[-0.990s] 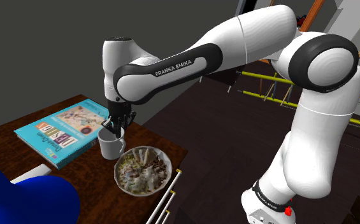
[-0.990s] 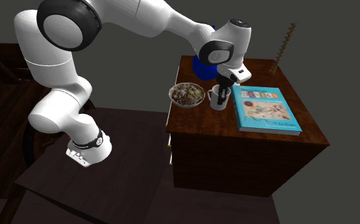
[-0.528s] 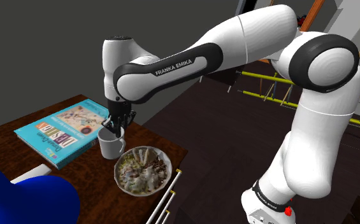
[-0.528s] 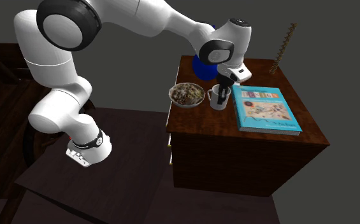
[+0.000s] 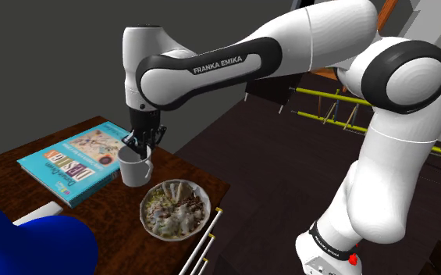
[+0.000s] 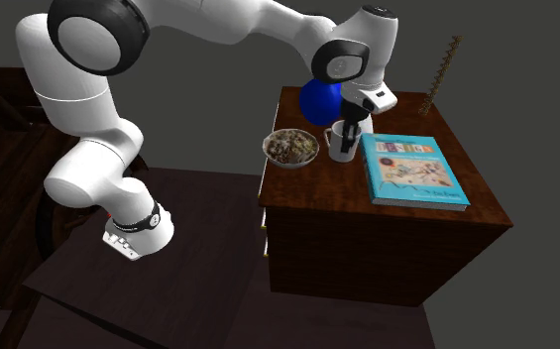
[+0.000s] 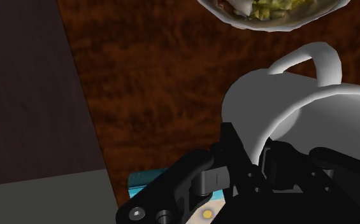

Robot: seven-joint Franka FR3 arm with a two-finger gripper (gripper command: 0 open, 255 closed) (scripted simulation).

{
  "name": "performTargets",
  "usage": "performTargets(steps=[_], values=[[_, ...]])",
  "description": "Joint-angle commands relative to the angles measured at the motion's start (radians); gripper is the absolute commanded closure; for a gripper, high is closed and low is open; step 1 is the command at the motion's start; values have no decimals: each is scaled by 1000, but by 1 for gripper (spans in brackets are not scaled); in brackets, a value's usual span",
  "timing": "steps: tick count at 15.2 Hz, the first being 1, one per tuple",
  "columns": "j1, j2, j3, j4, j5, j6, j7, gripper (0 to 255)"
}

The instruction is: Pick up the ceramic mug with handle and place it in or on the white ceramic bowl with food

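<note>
Mug (image 5: 135,169) and gripper (image 5: 138,145) risen little since earlier. Gripper pinches white mug's wall, one finger inside, one outside. Mug hangs just beside bowl (image 5: 174,208) of food, slightly above table (image 5: 208,186); book (image 5: 70,164) behind mug, away from bowl.

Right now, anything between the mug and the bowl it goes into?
Nothing visible. The tool clasps the mug at its rim. The bowl of food sits right beside it on the table, with bare wood between them.
</note>
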Motion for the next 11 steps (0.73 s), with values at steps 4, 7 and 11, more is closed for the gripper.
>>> performTargets(steps=[4, 7, 11], values=[[-2, -19, 1, 43, 7, -62, -3, 255], [-2, -27, 2, 74, 9, -100, -2, 255], [-2, -34, 3, 119, 11, -152, -2, 255]])
